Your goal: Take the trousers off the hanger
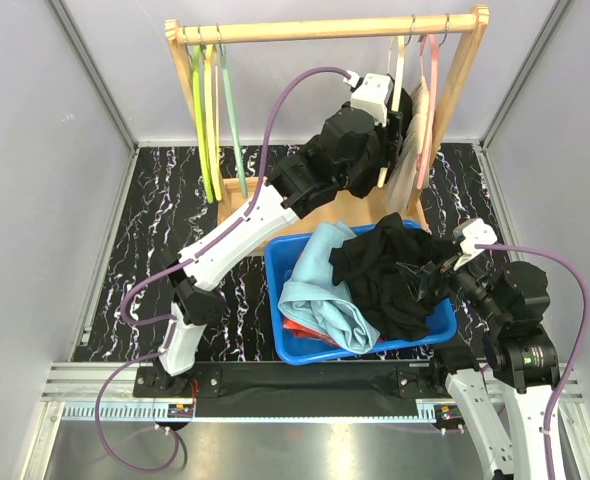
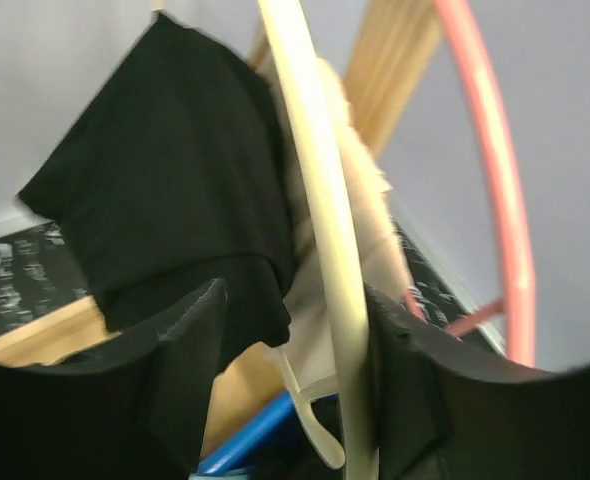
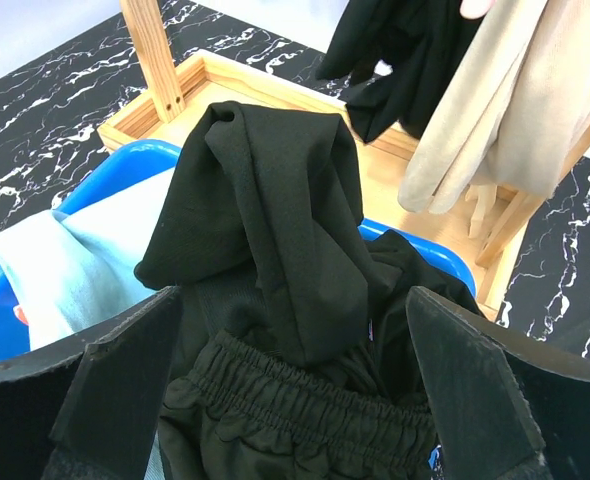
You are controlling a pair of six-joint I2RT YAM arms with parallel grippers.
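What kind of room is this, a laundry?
Probably a robotics test cell, not a laundry: bare grey panel walls enclose one table, two robot arms are bolted to its near edge, and a small wooden clothes rack stands behind a blue bin.

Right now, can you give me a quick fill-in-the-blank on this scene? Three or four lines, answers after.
1. The light blue trousers lie in the ___ bin.
2. On the rack, the beige trousers hang beside a ___ pair.
3. The right end effector, above the black trousers in the bin, is ___.
4. The left end effector has the ___ hanger between its fingers.
Missing words: blue; black; open; cream.
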